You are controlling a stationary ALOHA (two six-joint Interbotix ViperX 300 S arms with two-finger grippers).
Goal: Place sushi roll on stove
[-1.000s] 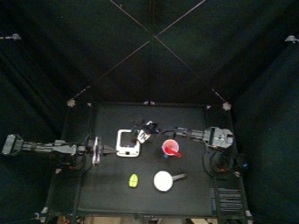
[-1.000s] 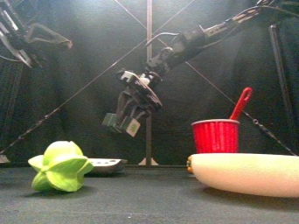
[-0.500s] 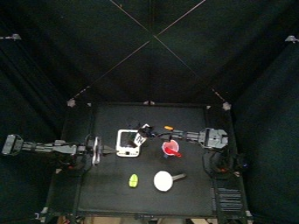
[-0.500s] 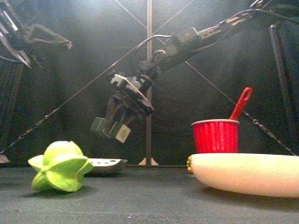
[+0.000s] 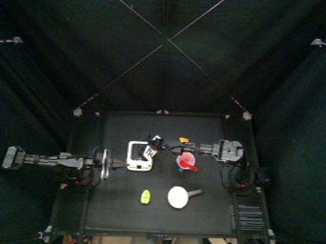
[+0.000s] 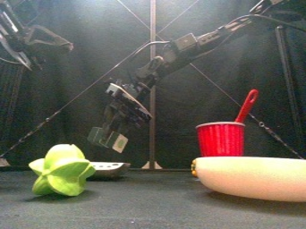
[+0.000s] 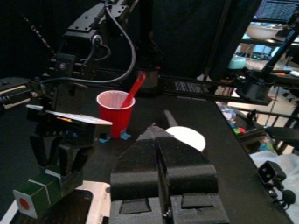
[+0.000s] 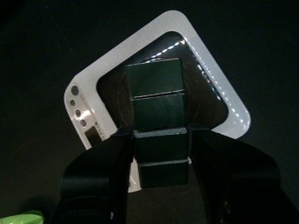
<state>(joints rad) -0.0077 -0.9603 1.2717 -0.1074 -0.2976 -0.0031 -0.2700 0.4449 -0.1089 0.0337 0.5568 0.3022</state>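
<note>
While above the stove | right pincer clamps the sushi roll (between its jaws)

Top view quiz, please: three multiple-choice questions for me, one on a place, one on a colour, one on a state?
1. The right end effector hangs over: A the white dish, B the stove, C the yellow-green item.
2. The cup is: A red, B blue, C green.
3. The sushi roll is: A on the stove, B in the cup, C held aloft.
B: its wrist view looks down on the stove. A: red in the front view. C: clamped above the table.
</note>
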